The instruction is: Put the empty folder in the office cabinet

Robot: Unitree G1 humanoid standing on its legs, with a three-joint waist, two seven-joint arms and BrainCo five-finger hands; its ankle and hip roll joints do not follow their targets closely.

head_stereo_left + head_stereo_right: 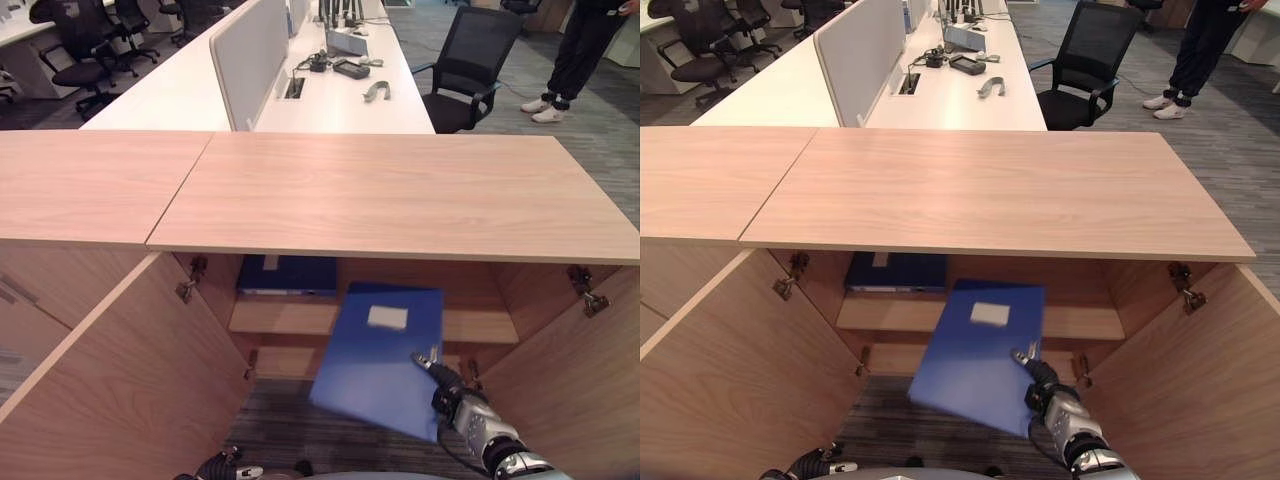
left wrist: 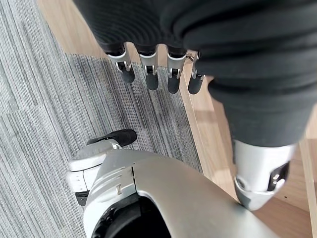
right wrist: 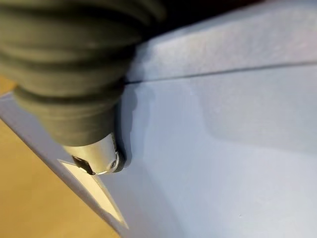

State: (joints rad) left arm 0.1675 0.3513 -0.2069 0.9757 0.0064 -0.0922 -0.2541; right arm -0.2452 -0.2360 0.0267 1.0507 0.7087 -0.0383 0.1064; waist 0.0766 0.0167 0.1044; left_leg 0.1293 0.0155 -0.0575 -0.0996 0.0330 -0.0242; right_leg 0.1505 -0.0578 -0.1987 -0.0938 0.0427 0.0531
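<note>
Cabinet (image 1: 400, 200) open, second folder (image 1: 287, 274) shelved

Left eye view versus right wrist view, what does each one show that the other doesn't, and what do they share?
The left eye view alone shows the open cabinet, a second folder on its shelf, the desks behind and the left hand low down. The right wrist view alone shows the thumb pressed on the cover from very close. Both show the blue folder held by the right hand.

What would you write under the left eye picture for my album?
Right hand lifts a blue folder toward the open cabinet.
</note>
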